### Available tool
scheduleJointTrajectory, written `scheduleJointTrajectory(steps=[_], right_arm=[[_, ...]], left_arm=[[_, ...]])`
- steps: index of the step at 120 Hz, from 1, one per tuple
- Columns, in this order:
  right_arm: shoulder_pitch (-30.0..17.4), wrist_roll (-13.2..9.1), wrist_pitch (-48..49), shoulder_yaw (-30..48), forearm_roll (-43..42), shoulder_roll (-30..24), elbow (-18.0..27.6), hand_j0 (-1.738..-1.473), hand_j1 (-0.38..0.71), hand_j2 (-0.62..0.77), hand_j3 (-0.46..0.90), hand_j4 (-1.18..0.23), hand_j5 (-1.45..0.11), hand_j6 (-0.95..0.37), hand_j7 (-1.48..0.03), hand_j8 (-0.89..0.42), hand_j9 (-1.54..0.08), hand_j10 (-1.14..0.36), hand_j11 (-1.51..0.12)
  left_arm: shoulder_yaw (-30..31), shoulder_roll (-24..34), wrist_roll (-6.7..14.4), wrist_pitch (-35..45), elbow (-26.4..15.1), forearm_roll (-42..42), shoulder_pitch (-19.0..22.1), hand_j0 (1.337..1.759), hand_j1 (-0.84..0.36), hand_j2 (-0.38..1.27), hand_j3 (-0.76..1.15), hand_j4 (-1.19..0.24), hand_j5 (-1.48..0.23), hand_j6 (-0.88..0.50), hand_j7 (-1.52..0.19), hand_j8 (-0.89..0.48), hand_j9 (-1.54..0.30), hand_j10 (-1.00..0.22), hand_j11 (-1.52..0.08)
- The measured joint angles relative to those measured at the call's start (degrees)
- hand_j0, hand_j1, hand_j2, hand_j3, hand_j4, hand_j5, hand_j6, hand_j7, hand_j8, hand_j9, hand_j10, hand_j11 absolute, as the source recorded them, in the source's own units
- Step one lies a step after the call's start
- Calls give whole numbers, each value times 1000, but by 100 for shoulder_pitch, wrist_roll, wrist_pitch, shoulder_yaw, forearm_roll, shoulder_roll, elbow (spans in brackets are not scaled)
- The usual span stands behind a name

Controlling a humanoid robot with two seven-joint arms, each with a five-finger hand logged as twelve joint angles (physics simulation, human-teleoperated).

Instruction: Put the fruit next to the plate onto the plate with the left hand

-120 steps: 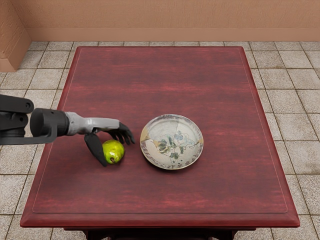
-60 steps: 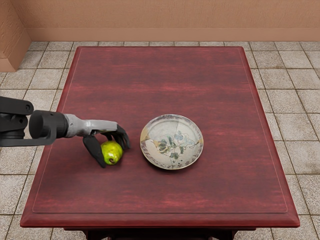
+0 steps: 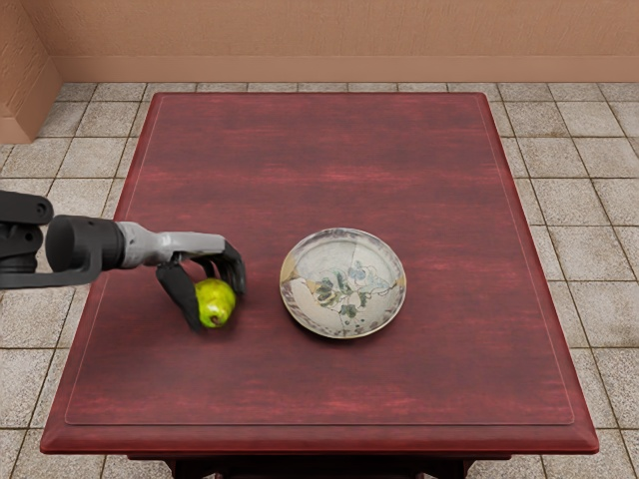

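A yellow-green pear (image 3: 215, 302) lies on the red wooden table (image 3: 329, 150), left of a patterned ceramic plate (image 3: 342, 282). My left hand (image 3: 207, 284) comes in from the picture's left edge and is curled around the pear, thumb in front of it and fingers over its far side. The pear still seems to rest on the table. A gap of bare wood separates it from the plate's rim. The plate holds nothing.
The table's left edge (image 3: 100, 289) runs close behind the forearm (image 3: 100, 244). Tiled floor surrounds the table, and a wall runs along the back.
The fingers have curled in from spread to wrapped around the pear. Hand and pear have shifted slightly to the left, away from the plate.
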Motion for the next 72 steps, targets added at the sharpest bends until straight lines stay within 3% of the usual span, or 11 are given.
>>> scheduleJointTrajectory(steps=[20,72], right_arm=[[0,0,0,0,0,0,0,-1658,-325,-4,0,-20,-26,-20,-26,-20,-26,-20,-26],[0,0,0,0,0,0,0,-1658,-325,-4,0,-20,-26,-20,-26,-20,-26,-20,-26]], left_arm=[[-180,209,-9,-236,0,-3,-65,1657,-210,422,0,-585,-782,-458,-781,-404,-782,-514,-786],[-1473,720,1,-768,26,-40,19,1658,-247,527,0,-579,-780,-463,-771,-420,-766,-523,-768]])
